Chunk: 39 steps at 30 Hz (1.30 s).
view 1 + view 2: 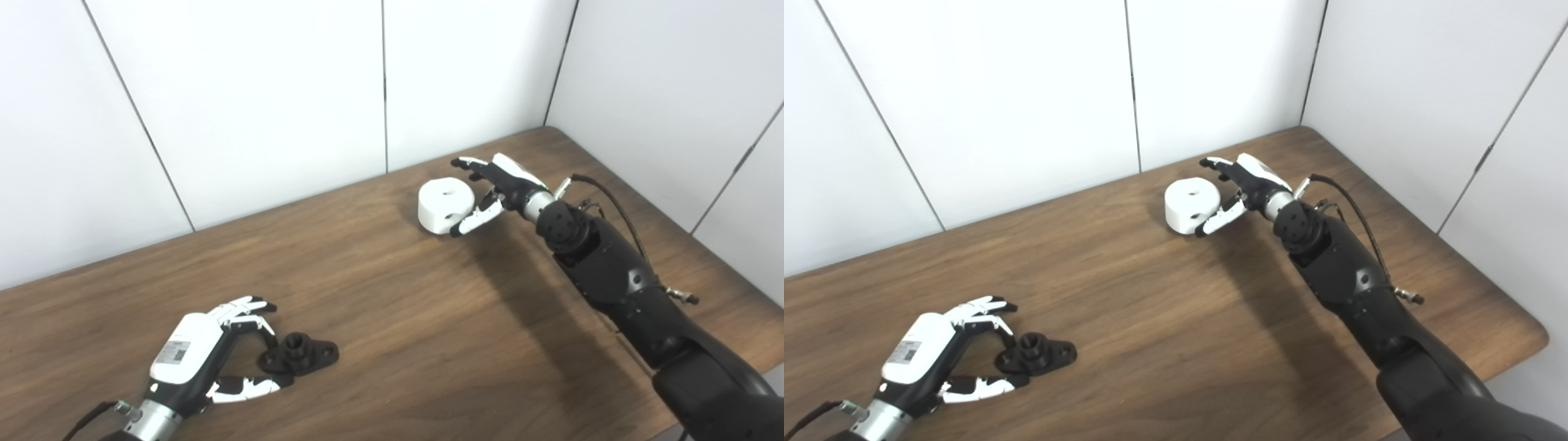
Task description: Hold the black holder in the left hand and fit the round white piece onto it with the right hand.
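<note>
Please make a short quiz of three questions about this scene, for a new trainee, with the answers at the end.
1. True or false: the black holder lies on the wooden table.
2. Which hand is beside the round white piece? A. left hand B. right hand C. neither
3. Fill in: both hands are ____, holding nothing yet.

Key:
1. True. The left hand has its fingers around the holder, which rests on the table.
2. B. The right hand is spread at the piece's side.
3. open
</note>
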{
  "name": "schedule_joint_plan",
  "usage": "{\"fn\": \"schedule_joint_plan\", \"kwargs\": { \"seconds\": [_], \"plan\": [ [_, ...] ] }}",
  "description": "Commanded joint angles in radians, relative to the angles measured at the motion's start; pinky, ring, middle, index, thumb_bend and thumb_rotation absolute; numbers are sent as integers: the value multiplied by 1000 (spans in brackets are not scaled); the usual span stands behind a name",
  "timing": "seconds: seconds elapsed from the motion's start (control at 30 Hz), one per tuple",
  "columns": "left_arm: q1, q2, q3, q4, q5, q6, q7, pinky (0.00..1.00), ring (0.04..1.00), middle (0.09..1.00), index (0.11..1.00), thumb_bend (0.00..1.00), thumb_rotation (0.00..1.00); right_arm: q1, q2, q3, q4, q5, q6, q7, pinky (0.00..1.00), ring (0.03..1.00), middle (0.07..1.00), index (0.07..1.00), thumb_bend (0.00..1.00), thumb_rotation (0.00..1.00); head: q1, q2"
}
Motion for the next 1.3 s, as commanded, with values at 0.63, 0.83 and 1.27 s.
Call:
{"fn": "schedule_joint_plan", "kwargs": {
  "seconds": [0.63, 0.83, 1.27],
  "plan": [
    [74, 40, -26, 47, 41, 51, -80, 807, 860, 805, 481, 524, 53, -12, 31, 56, 26, -17, -71, 4, 821, 922, 915, 772, 886, 187, 5, 10],
    [69, 37, -31, 71, 43, 24, -57, 789, 853, 800, 481, 524, 54, -6, 61, 38, 45, 12, -85, -6, 904, 935, 881, 595, 844, 91, 12, 18],
    [71, 31, -30, 58, 32, 37, -73, 803, 862, 803, 481, 525, 55, 13, 101, 19, 92, -12, -179, -100, 871, 863, 797, 480, 522, 128, 17, 28]
  ]
}}
